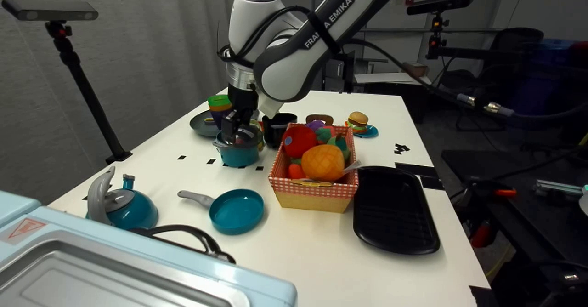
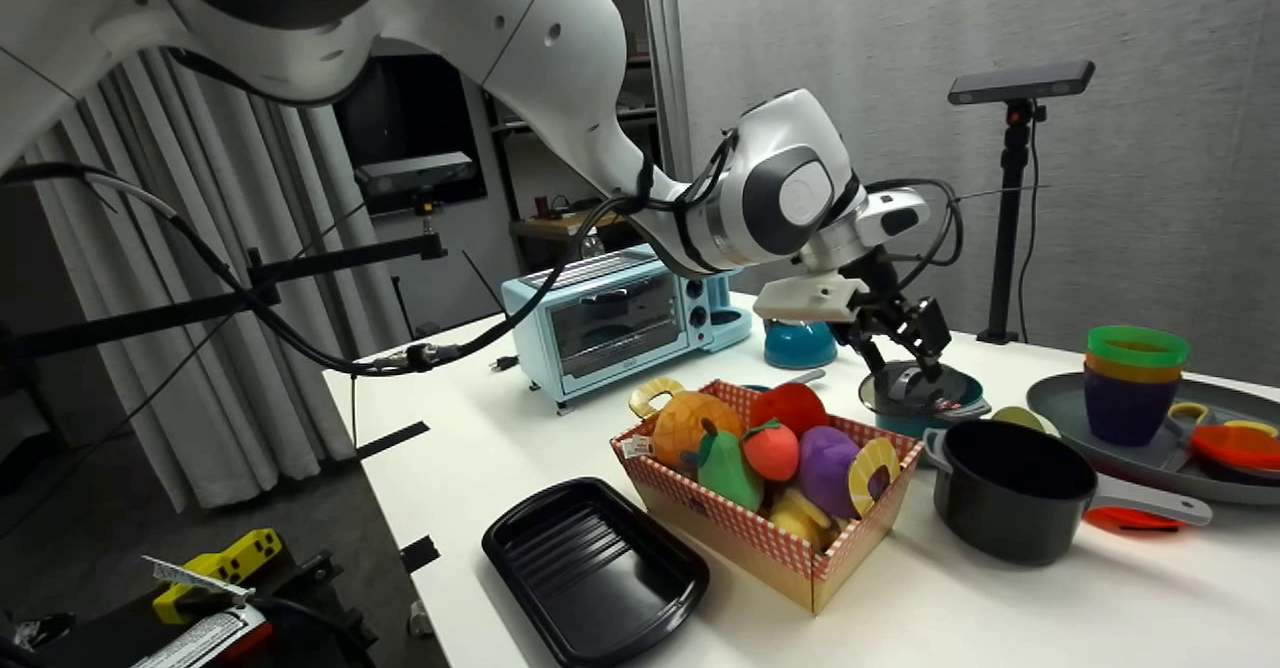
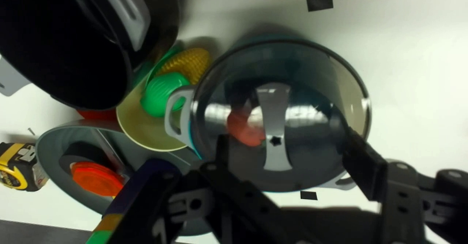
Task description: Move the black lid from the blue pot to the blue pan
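The fingers (image 3: 365, 167) stand apart, one on each side of the grey handle (image 3: 275, 127) of the black lid (image 3: 310, 145). In the wrist view, a gap can be seen between this handle and each of them. The lid, which is see-through with a dark rim, lies on top of the blue pot (image 1: 240, 157); whether it sits quite flat there, I cannot tell.

Just beside the pot is a pale yellow bowl (image 3: 140, 134) with a green thing (image 3: 164, 94) in it, and next to this bowl there is a black pot (image 2: 1010, 508). Near them lies a large grey dish (image 2: 1055, 403), which carries a stack of cups (image 2: 1130, 403), coloured green, orange and purple from top to bottom.

Farther out on the white desk (image 1: 349, 270), the blue pan (image 1: 236, 211) rests well apart from the blue pot, between the kettle (image 1: 138, 210) and the basket (image 1: 312, 201). Soft toy fruits (image 1: 324, 163) fill the basket. Beside it lies the black tray (image 1: 390, 206). A toy burger (image 1: 358, 118) is on a small blue plate (image 1: 369, 132), and a light blue toaster oven (image 2: 615, 323) stands near the kettle.
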{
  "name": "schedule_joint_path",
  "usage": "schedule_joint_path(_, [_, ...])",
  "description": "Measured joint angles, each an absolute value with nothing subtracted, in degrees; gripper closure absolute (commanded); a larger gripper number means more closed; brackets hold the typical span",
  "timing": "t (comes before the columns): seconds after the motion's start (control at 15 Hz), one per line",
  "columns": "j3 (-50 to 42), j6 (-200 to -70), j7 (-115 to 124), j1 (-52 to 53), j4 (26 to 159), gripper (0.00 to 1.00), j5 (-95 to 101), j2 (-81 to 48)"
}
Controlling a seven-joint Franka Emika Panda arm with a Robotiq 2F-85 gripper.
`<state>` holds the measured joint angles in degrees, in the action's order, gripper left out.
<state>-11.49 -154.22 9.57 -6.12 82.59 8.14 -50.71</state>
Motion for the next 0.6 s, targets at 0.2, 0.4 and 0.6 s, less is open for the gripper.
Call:
schedule_joint_path(0.2, [-11.4, -154.2, 9.6, -6.1, 81.7, 0.74, 7.4, -51.0])
schedule_joint_path(0.4, [-11.4, -154.2, 9.6, -6.2, 81.1, 0.96, 7.1, -51.1])
schedule_joint_path(0.6, [-11.4, -154.2, 9.6, -6.3, 80.7, 0.97, 7.1, -51.3])
